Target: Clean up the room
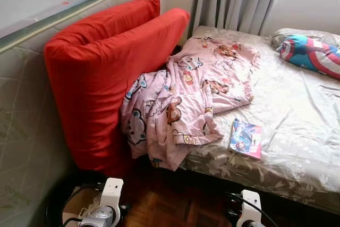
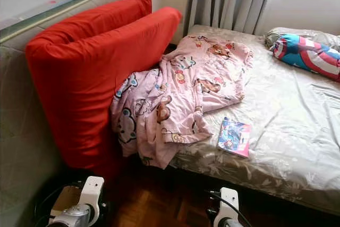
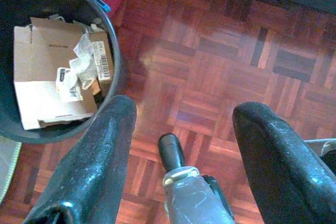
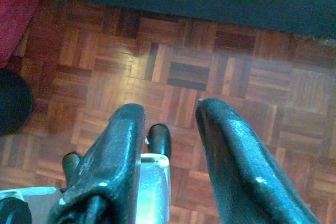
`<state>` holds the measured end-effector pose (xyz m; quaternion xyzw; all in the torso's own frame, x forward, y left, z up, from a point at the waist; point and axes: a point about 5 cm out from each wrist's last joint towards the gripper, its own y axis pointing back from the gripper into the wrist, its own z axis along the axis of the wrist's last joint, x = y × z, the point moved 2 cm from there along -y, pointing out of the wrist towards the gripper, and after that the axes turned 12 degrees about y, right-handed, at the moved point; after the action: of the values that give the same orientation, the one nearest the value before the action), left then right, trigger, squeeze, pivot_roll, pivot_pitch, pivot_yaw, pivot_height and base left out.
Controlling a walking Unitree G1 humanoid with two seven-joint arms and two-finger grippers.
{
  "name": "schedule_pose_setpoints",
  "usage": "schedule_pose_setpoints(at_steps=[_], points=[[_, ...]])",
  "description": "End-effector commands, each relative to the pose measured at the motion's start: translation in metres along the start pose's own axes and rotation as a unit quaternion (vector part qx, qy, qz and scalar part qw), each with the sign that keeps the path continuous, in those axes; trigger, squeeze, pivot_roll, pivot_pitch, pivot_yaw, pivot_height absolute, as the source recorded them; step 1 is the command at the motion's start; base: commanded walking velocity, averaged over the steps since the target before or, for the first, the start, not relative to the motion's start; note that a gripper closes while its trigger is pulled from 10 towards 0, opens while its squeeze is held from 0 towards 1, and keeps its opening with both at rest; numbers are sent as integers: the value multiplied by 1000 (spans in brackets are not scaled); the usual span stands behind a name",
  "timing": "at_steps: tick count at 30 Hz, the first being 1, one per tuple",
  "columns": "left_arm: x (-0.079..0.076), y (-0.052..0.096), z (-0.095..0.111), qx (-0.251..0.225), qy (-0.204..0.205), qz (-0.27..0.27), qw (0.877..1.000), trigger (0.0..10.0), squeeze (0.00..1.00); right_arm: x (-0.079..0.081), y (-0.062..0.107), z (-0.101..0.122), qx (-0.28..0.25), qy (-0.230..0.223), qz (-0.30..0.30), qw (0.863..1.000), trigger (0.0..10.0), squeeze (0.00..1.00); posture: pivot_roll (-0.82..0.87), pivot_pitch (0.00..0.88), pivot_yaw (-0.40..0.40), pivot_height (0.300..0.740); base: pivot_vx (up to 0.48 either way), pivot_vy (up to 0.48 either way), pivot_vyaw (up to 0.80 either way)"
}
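Our left tool (image 3: 181,129) hangs low, pointing down at the parquet floor (image 3: 220,66), its two black fingers (image 3: 100,156) spread wide with nothing between them. Just beside it stands a black waste bin (image 3: 116,61) holding flattened cardboard (image 3: 37,72) and crumpled plastic wrap.

Our right tool (image 4: 170,124) also hangs pointing at the floor, its fingers (image 4: 231,150) parted by a narrower gap and holding nothing. Ahead of it runs the dark base of the bed (image 4: 220,3).

Both arms rest low at our sides in the head views. Beyond them, a pink cartoon-print blanket (image 1: 186,94) lies rumpled on the bed (image 1: 297,131) and spills over its near edge. A small book (image 1: 245,138) lies near that edge, closer to our right tool. A red mattress (image 1: 101,73) leans upright beyond the left tool, and a Captain America pillow (image 1: 311,51) lies at the far end.
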<state>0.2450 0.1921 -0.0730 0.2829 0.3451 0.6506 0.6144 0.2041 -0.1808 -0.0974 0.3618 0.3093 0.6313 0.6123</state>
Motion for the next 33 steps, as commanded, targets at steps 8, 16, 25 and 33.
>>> schedule_pose_setpoints(at_steps=[8,16,25,33], points=[[-1,0,-4,9,-11,-3,1000,10000,0,-2,0,2,-3,-6,-5,1000,10000,0,-26,0,-67,740,0,-276,0],[-1,0,-4,9,-11,-3,1000,10000,0,-2,0,2,-4,-6,-4,1000,10000,0,-27,0,-67,740,0,-276,0],[-1,0,-4,10,-11,-3,1000,10000,0,-2,0,2,-4,-6,-4,1000,10000,0,-27,0,-66,740,0,-276,0],[-1,0,-4,9,-5,0,1000,10000,0,-2,0,2,-4,-6,-4,1000,10000,0,-27,0,-66,740,0,0,0]])
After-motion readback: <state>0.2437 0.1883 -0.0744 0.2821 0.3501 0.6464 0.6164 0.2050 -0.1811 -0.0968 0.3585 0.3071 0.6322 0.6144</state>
